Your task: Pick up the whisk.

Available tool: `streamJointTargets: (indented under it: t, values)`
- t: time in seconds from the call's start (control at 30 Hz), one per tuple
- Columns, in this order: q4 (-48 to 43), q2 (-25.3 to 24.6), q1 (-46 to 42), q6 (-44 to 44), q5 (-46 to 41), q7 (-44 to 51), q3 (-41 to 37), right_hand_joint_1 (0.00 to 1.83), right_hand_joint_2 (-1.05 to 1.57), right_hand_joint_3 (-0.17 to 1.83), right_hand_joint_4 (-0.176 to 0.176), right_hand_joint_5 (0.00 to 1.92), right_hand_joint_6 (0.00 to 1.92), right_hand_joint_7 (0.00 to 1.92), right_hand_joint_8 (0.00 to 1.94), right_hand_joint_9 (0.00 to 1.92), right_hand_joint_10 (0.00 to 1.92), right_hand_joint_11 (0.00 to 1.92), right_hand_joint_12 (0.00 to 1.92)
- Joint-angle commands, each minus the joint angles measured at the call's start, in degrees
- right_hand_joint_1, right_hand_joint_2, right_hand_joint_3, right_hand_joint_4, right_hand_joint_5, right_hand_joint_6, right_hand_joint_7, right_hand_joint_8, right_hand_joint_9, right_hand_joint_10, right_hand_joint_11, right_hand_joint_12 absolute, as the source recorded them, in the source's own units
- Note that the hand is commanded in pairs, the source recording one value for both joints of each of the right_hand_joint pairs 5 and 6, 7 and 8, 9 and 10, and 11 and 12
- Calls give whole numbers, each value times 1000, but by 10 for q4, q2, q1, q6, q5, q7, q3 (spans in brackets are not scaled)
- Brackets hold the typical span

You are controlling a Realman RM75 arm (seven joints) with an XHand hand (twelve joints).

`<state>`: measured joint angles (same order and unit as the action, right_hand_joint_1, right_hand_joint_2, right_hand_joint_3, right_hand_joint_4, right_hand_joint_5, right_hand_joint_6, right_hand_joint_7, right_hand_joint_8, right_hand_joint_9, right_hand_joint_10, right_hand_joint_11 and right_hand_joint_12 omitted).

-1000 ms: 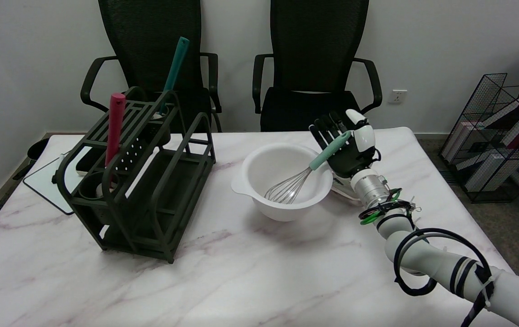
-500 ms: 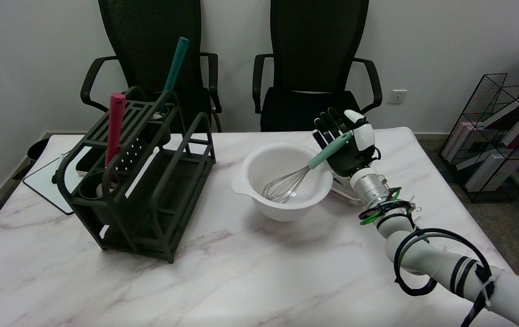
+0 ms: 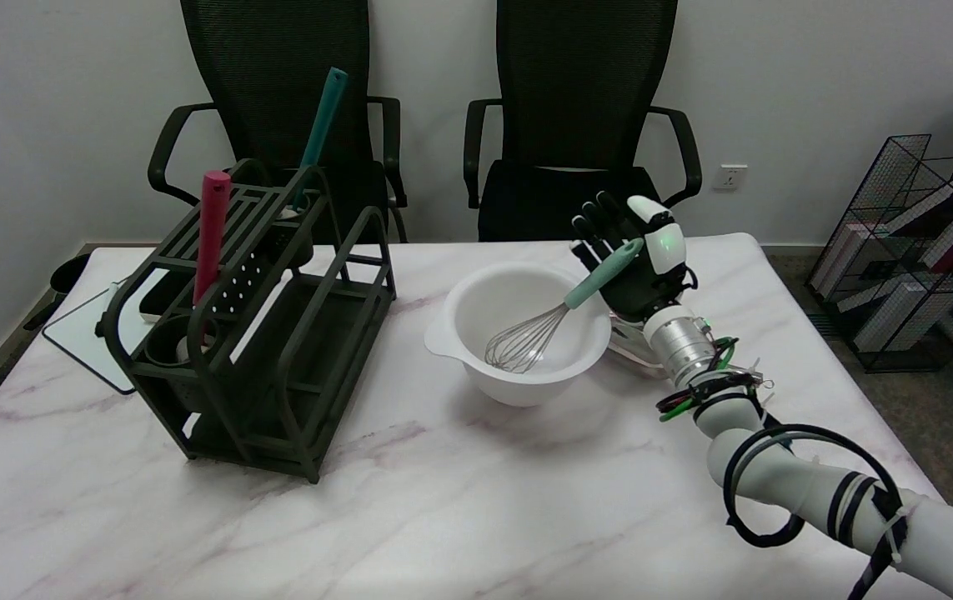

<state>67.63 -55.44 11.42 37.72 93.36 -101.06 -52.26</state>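
A white robot arm reaches in from the lower right of a marble-patterned desk point(image 3: 409, 500). Its robot hand point(image 3: 639, 262) sits behind the mint-green handle of a whisk point(image 3: 564, 310), fingers spread upward and not yet wrapped round it, apparently lining up a grasp. The whisk leans against the rim of a white bowl point(image 3: 518, 379), its silver wire loops resting inside and its handle sticking out, easy to reach.

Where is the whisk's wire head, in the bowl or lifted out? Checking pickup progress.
In the bowl: the whisk leans with its wires below the bowl's rim, handle against the right hand.
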Motion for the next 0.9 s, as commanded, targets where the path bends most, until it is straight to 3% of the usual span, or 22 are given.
streamJointTargets:
  t: [0.03, 0.33, 0.4, 0.5, 0.7, 0.9]
  values:
    - [-26, -1, 1, 11, 100, -1, 3, 777, 744, 868, 0, 650, 650, 693, 693, 818, 818, 1103, 1103]
    - [-32, -2, 0, 12, 103, -1, 5, 787, 676, 895, 0, 722, 722, 765, 765, 853, 853, 1081, 1081]
    - [-35, -2, 1, 15, 103, -1, 5, 788, 674, 892, 0, 736, 736, 833, 833, 908, 908, 1089, 1089]
    - [-40, -2, 1, 17, 103, -1, 5, 788, 678, 885, 0, 771, 771, 1086, 1086, 1075, 1075, 1106, 1106]
    - [-45, -2, -1, 17, 103, -1, 2, 777, 696, 870, 0, 834, 834, 1226, 1226, 1234, 1234, 1130, 1130]
    - [-48, -2, 2, 18, 103, -1, 1, 783, 715, 859, 0, 1099, 1099, 1458, 1458, 1431, 1431, 1151, 1151]
